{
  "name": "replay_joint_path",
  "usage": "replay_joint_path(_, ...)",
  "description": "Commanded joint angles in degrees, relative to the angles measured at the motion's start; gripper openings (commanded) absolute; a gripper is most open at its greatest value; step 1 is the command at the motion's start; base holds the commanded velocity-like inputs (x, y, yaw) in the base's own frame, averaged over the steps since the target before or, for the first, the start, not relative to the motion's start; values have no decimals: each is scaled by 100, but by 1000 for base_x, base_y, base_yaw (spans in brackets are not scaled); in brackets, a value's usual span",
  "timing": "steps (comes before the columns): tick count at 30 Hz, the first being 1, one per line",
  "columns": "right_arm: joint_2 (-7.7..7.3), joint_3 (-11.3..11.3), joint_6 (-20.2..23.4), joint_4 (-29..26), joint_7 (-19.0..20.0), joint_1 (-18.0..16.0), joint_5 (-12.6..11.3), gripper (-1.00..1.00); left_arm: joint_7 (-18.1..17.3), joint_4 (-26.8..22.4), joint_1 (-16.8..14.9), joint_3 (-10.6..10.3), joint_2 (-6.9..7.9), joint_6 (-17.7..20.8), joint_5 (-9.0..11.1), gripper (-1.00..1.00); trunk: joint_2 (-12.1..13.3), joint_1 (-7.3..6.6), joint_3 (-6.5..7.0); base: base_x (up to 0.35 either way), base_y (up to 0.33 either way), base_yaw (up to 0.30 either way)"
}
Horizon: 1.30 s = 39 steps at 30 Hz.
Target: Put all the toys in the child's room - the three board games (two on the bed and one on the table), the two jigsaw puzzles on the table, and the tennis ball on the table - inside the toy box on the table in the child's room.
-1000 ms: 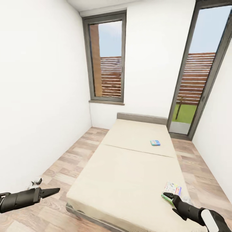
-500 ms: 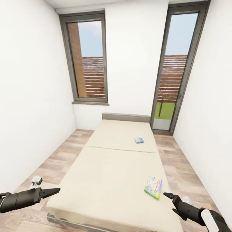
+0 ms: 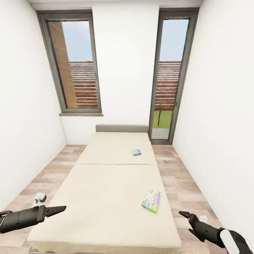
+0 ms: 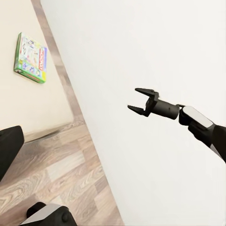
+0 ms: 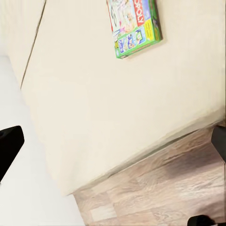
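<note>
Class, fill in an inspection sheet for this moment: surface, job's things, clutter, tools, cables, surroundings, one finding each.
Surface: cream bed, flat, seam across the middle.
Job's things: green game box lies near the bed's right edge; blue game box lies beyond the seam.
Clutter: nothing seen on the bed.
Tools: left tool empty, over the bed's near left edge; right tool open and empty, right of the bed.
Cables: nothing seen.
Surroundings: white walls, wood floor, window, glass door.

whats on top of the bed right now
Two board games lie flat on the bed: a greenish one near its right edge, a small blue one farther back. Anything under them is hidden.
</note>
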Motion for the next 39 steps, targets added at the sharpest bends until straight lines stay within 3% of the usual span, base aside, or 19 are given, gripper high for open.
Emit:
replay_joint_path(1,3,-23,32,1,23,-7,16,100,-25,-3,-1,2,2,60,-6,100,-10,3,-9,0,-113,-284)
replay_joint_path(22,13,-23,6,-9,53,-7,26,100,-25,-5,-1,2,2,58,-12,100,-10,3,-16,24,-50,-269)
replay_joint_path(29,18,-23,-10,-22,56,-7,25,100,-25,-5,-1,3,2,58,-13,100,-10,3,-20,7,-51,-49)
replay_joint_path(39,28,-7,-12,-29,32,-7,74,100,-25,-5,-1,2,-6,66,-14,100,-10,3,-21,65,-254,76)
